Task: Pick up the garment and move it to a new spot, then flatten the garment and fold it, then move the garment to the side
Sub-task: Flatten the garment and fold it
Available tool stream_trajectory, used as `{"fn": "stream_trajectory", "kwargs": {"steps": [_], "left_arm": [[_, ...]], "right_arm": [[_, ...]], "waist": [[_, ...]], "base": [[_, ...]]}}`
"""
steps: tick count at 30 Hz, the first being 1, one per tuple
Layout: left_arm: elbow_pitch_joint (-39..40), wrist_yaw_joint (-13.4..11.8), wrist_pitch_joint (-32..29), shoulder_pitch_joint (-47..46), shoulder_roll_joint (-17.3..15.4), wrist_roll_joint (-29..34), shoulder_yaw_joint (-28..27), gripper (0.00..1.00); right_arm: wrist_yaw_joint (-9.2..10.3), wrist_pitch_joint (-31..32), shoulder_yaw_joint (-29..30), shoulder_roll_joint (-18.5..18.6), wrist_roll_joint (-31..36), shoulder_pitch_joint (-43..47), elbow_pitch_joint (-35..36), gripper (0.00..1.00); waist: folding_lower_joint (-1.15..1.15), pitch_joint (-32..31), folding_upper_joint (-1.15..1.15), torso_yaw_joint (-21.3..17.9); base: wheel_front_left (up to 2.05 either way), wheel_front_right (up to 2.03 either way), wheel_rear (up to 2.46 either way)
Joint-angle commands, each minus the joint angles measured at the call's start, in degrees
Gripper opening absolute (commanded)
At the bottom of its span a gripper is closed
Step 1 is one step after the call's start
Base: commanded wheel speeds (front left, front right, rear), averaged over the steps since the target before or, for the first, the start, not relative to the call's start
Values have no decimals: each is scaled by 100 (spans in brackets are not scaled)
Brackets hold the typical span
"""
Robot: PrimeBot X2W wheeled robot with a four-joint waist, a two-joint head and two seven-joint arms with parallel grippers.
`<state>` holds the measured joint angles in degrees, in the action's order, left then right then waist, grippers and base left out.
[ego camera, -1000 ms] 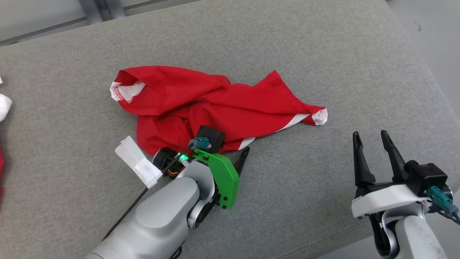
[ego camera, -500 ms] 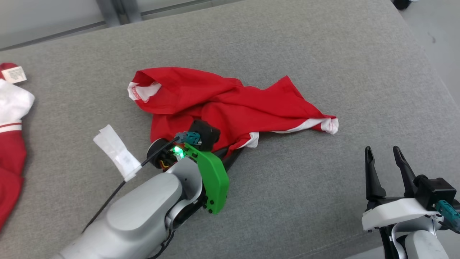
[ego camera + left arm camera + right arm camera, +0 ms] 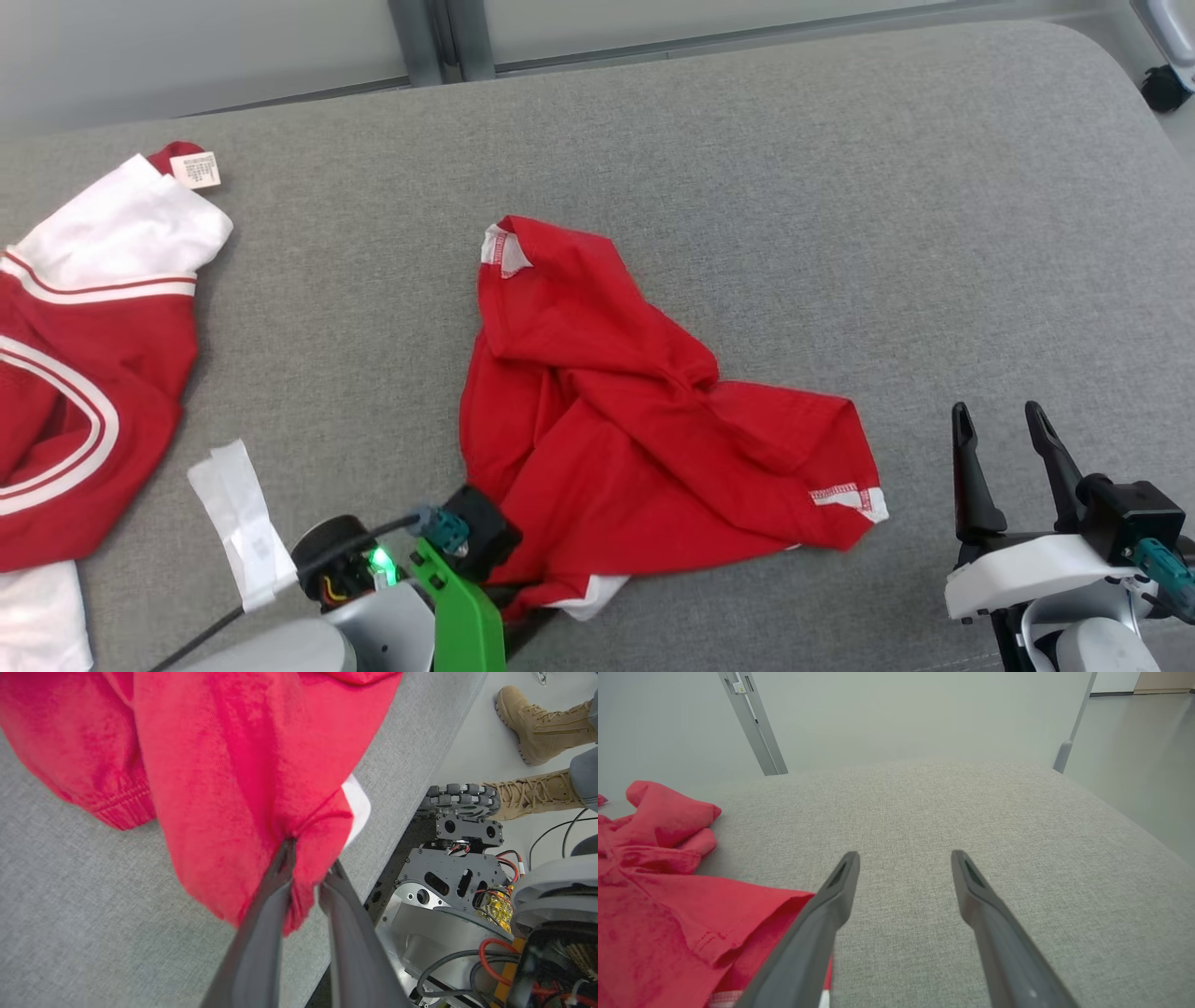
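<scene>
Garment [image 3: 607, 411] near edge pinched in left fingers [image 3: 261, 933] for dragging to a new spot; right fingers [image 3: 817, 924] wide apart, idle.

One grey cushion [image 3: 794, 187] carried two garments: one red garment [image 3: 607, 420] and one red-and-white jersey [image 3: 84, 355]. One white scrap [image 3: 42, 616] at the frame's lower left corner was cut off by the edge, so it may have been part of the jersey rather than a third piece. There was one tag [image 3: 196, 171] on the jersey and one white paper strip [image 3: 238, 523]. There were two grippers, the left gripper [image 3: 310, 855] and the right gripper [image 3: 997, 415], with two fingers each. A person's two boots [image 3: 537, 718] were on the floor. One caster [image 3: 1162, 89] sat beyond the far corner.
</scene>
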<state>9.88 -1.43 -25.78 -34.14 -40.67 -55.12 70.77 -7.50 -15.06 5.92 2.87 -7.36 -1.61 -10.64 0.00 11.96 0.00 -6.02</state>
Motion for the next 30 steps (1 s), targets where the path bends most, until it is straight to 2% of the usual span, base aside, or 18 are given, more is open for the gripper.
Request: {"fn": "stream_trajectory", "kwargs": {"steps": [1,9,13,15,17,25,30], "left_arm": [[-12,-114,95,114,-27,160,5,100],[236,-641,657,586,49,377,-94,100],[518,-808,1113,545,346,238,-435,100],[411,-822,1235,402,557,276,-508,100],[145,-805,1286,361,933,113,-549,100],[-1703,-501,1353,-18,2189,-347,-678,100],[-2630,-456,1373,-253,2472,-320,-696,100]], "right_arm": [[2,-17,7,17,8,57,-4,100],[2,-17,108,134,5,220,31,100],[2,-17,127,181,45,291,50,100],[2,-17,68,190,57,279,41,100],[2,-17,5,199,49,217,38,100],[2,-17,-227,169,-18,-8,39,100],[2,-17,-198,122,-55,19,9,100]], "waist": [[0,-44,0,51],[0,-193,0,153],[0,-258,0,254],[0,-275,0,273],[0,-276,0,260],[0,-120,0,-63],[0,-24,0,-271]], "base": [[0,0,0],[0,0,0],[0,0,0],[0,0,0],[0,0,0],[0,0,0],[0,0,0]]}}
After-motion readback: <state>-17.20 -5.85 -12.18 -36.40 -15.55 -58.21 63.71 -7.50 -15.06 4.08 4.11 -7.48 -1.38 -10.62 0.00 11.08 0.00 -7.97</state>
